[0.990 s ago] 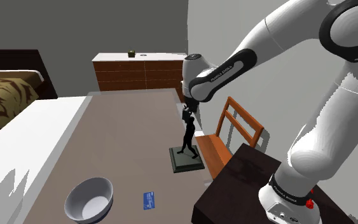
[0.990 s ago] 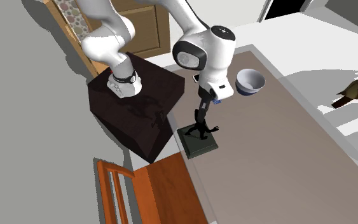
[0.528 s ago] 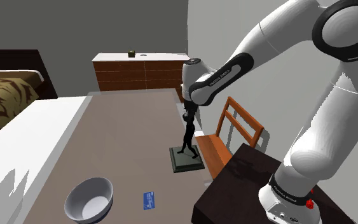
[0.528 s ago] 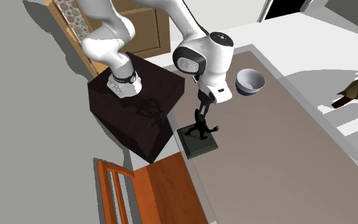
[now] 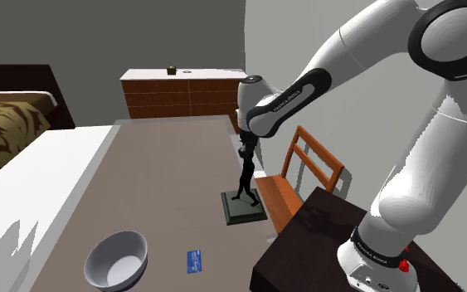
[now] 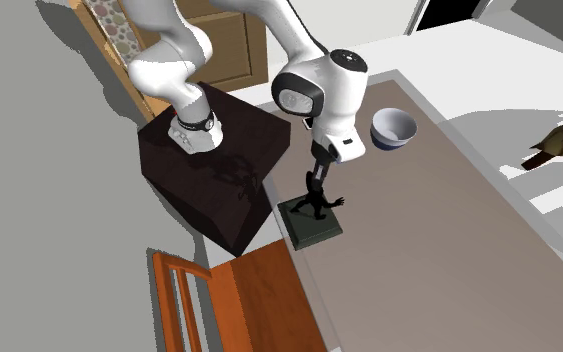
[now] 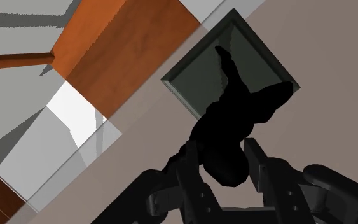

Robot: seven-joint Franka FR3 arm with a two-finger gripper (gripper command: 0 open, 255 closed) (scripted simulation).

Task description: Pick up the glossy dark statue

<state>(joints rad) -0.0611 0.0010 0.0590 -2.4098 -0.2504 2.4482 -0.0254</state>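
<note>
Evidently the grasp itself is the step in hand: the statue (image 5: 244,181) stands upright on the table (image 5: 157,174), at the edge beside the chair (image 5: 274,197), and the gripper (image 7: 225,153) above it clasps the figure's top between narrowly parted fingers. Next, I judge, comes a slow straight lift, since so high a hold could let it swing or slip

We look over the worktop (image 5: 157,191) from behind the stand (image 5: 306,240) at 5 o'clock, facing 11. Our second exterior camera hangs high on the chair (image 6: 259,300) side (stand at 10 o'clock). The wrist camera peers closely along the fingers (image 7: 264,170). All share the statue (image 5: 245,178).
</note>
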